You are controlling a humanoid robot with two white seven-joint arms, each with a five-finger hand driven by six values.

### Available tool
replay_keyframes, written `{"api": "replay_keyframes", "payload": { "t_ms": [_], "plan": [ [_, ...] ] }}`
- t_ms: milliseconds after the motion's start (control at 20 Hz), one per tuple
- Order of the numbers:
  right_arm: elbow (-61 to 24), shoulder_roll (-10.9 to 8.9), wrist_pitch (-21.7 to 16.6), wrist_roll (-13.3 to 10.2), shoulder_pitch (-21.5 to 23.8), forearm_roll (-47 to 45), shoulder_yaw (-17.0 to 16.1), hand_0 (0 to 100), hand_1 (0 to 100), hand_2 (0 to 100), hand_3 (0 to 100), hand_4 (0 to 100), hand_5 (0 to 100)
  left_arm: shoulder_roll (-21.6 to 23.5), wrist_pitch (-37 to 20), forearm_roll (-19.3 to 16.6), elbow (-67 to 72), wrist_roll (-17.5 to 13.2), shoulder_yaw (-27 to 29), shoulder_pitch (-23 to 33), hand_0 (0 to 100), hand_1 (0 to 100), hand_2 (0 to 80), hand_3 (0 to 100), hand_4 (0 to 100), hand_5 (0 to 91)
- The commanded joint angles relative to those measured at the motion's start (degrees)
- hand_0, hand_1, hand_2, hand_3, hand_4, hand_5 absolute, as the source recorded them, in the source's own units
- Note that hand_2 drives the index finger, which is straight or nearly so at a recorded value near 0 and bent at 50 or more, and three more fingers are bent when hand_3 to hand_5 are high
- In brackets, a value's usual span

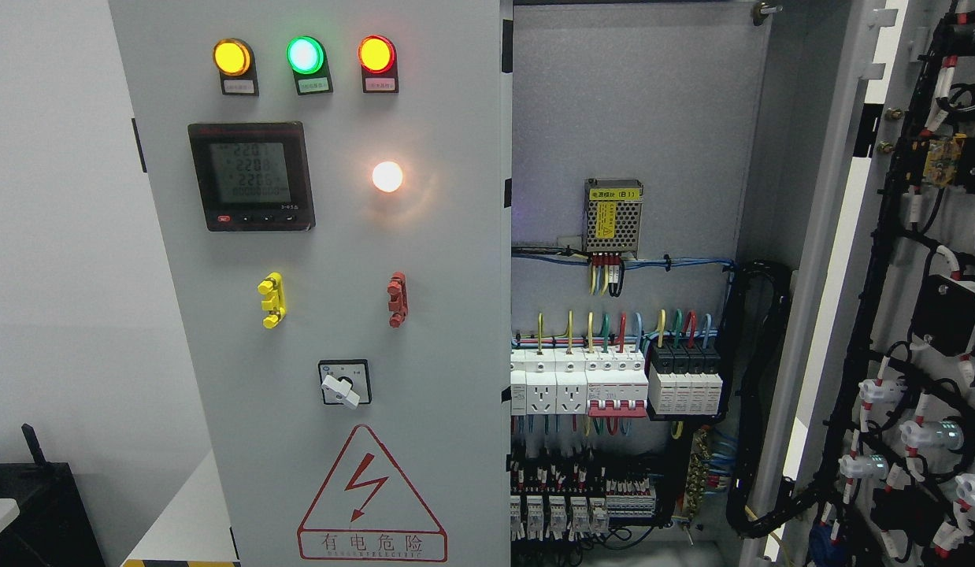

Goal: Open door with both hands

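Left door [314, 315] was closed, w/ lamps [304, 55], meter [251, 175] and switch [344, 383] on its face. Right of it, cabinet interior showed: breakers [613, 382], wiring. Far right, right door [913, 315] stood swung fully open. Judged approx half done; left door remained. No robot hands in view, so finger state couldn't be told.

Right door [913, 315] swung wide, cabinet interior [629, 118] reachable up top, lower part crowded by breakers [613, 386] and wiring [759, 378]; left door [322, 276] shut.
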Motion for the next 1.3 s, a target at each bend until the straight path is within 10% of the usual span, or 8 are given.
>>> {"api": "replay_keyframes", "payload": {
  "t_ms": [0,300,1252],
  "plan": [
    [-14.26,0.87,-0.21,-0.28,1.32,-0.22,4.11,0,0,0,0,0,0,0.44,0.04,0.00,-0.01,0.00,-0.01,0.44,0,0,0.0,0,4,0.0],
    [-18.04,0.87,3.99,-0.45,0.97,0.48,8.95,0,0,0,0,0,0,0.44,0.04,0.00,-0.01,0.00,-0.01,0.44,0,0,0.0,0,4,0.0],
    [-32.99,1.22,12.88,-2.03,-3.51,0.57,7.20,0,0,0,0,0,0,0.44,0.04,0.00,-0.01,0.00,-0.01,0.44,0,0,0.0,0,4,0.0]
  ]
}}
